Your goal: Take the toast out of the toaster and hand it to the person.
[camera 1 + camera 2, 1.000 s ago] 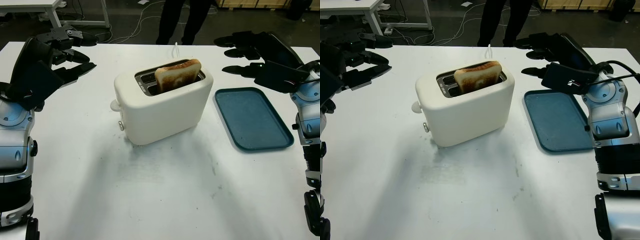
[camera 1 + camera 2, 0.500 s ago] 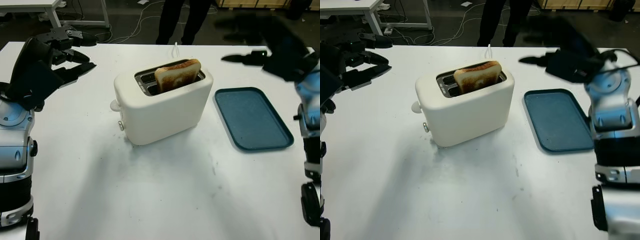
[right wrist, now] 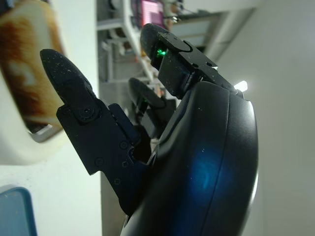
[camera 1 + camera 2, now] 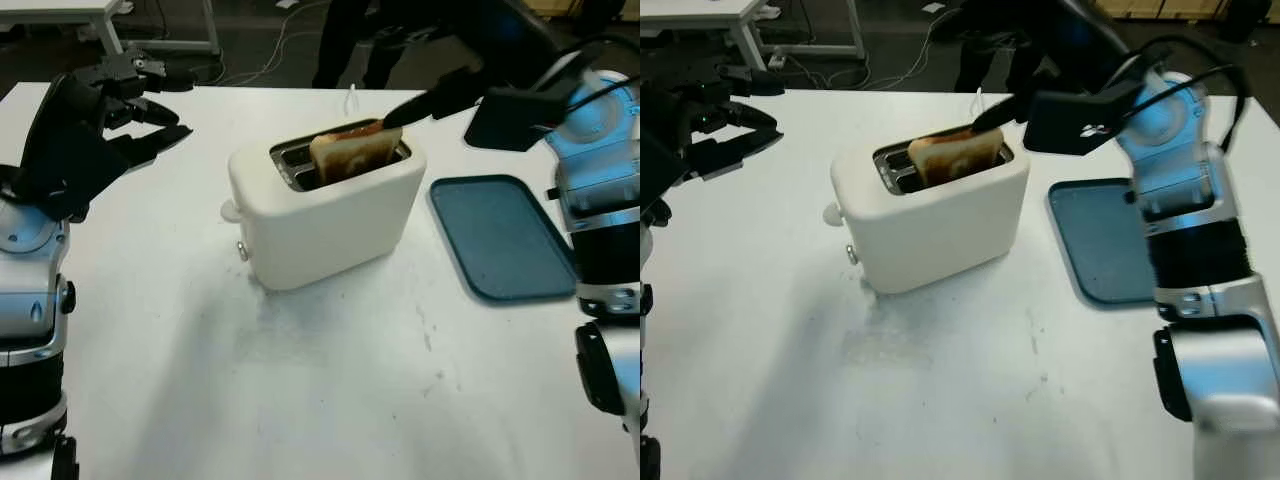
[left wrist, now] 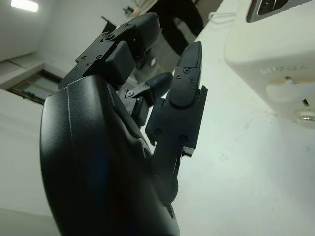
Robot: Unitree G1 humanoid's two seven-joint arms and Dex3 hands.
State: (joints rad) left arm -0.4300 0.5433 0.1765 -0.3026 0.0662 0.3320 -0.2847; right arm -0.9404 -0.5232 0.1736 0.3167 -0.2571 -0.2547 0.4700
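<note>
White two-slot toaster (image 4: pixel 325 210) sits mid-table, slightly left of centre, lever knob (image 4: pixel 229 210) on its left end. One slice of toast (image 4: pixel 355 153) stands in the near slot, top edge sticking up above the toaster, browned face toward the robot.

Right hand (image 4: pixel 440 75) is over the far right corner of the toaster, released, holding nothing. One finger (image 4: pixel 432 98) points down-left at the toast's right top corner; from the head cameras its tip sits right at the crust, but I cannot tell whether it actually touches. Right wrist view has the toast (image 3: pixel 22 59) just beside a fingertip (image 3: pixel 61 73), with no gap visible between them.

Left hand (image 4: pixel 95 120) hangs above the far left part of the white table (image 4: pixel 330 400), well apart from the toaster, fingers pointing right, also released and holding nothing.

Dark teal tray (image 4: pixel 500 235) lies flat to the right of the toaster, nothing on it. A person's legs (image 4: pixel 350 40) stand at the far edge of the table, behind the toaster.
</note>
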